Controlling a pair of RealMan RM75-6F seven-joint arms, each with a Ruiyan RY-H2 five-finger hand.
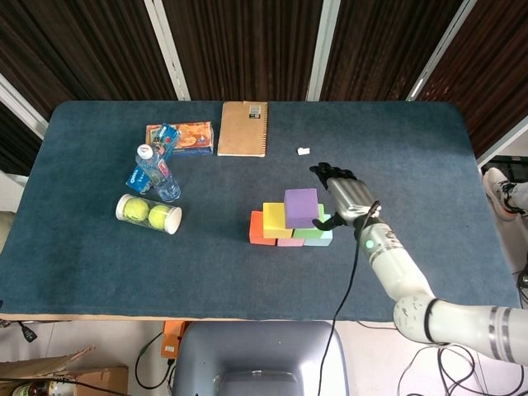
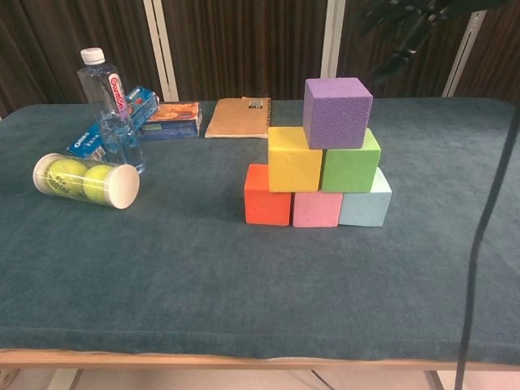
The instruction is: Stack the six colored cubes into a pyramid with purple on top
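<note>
The pyramid stands in the middle of the table. Its bottom row is an orange cube point(image 2: 267, 195), a pink cube point(image 2: 317, 209) and a light blue cube point(image 2: 366, 203). A yellow cube point(image 2: 294, 158) and a green cube point(image 2: 350, 162) sit on that row. The purple cube point(image 2: 338, 112) rests on top of those two, also seen from above as the purple cube point(image 1: 301, 206). My right hand point(image 1: 346, 198) hovers just right of the stack with fingers apart and nothing in it. In the chest view the right hand point(image 2: 406, 20) is blurred, above and right of the purple cube. My left hand does not show.
A tube of tennis balls point(image 1: 148, 214) lies at the left, with a water bottle point(image 1: 153, 169) and a blue packet behind it. A biscuit box point(image 1: 180, 136) and a brown notebook point(image 1: 243, 129) lie near the far edge. A small white scrap point(image 1: 303, 151) lies behind the pyramid.
</note>
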